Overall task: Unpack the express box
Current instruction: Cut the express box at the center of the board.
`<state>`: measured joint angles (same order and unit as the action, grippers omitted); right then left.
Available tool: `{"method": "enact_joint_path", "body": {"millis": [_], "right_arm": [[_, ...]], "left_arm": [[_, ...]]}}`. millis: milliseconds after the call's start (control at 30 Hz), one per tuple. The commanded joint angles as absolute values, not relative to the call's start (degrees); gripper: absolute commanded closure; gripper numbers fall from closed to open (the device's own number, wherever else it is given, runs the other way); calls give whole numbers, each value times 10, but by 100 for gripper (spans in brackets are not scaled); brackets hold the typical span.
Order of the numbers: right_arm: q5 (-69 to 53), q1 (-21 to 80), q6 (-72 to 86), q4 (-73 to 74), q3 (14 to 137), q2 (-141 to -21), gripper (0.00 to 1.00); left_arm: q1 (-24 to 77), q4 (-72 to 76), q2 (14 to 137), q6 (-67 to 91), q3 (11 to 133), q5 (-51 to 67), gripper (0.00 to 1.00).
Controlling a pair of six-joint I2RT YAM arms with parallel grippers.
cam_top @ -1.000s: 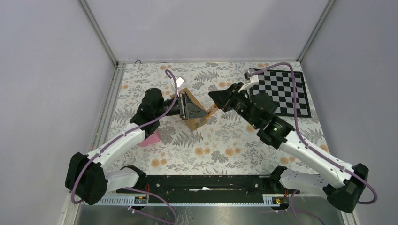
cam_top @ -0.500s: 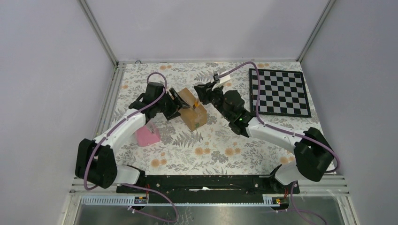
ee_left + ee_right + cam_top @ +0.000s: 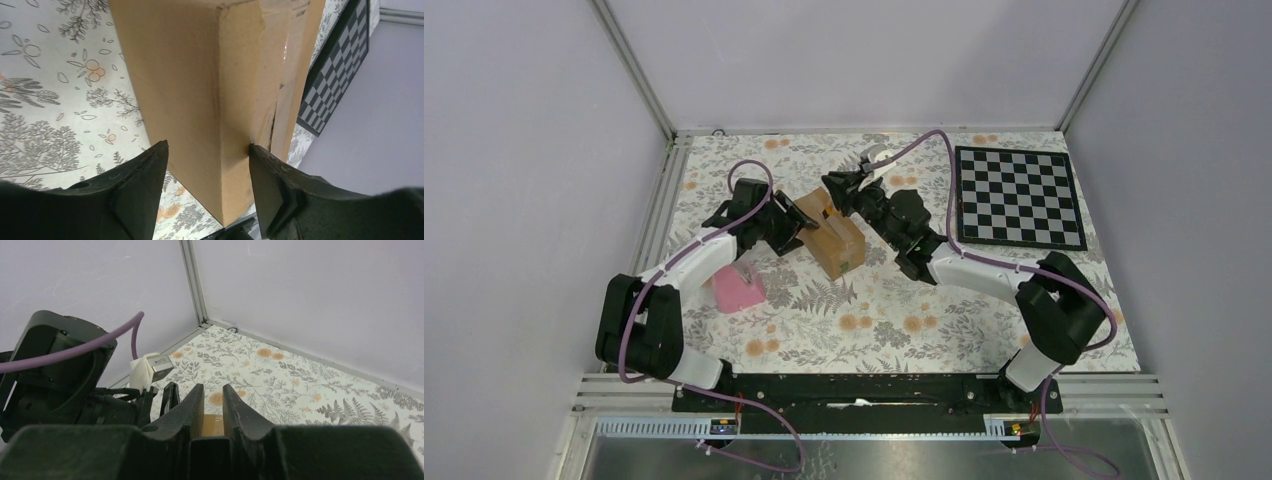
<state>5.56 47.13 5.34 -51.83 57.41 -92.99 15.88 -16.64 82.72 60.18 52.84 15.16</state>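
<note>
Lying on the desk [image 3: 904,320] between a pink wedge [image 3: 736,292] and a checkerboard [image 3: 1019,197], the express box [image 3: 834,240] is straddled at one corner by the widely parted left end effector [image 3: 207,150]; the right end effector [image 3: 213,392] is set nearly closed over its top; neither grip can be confirmed
</note>
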Motion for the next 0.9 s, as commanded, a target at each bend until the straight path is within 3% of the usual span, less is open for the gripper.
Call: {"method": "enact_joint_path", "body": {"millis": [0, 367, 867], "right_arm": [[42, 474, 5, -588, 604, -945, 100], [20, 475, -39, -585, 614, -971, 100], [33, 505, -85, -568, 616, -984, 100]], "left_arm": [[157, -102, 837, 623, 504, 182, 39], [154, -96, 839, 633, 481, 191, 61], [150, -99, 846, 636, 478, 200, 64]]}}
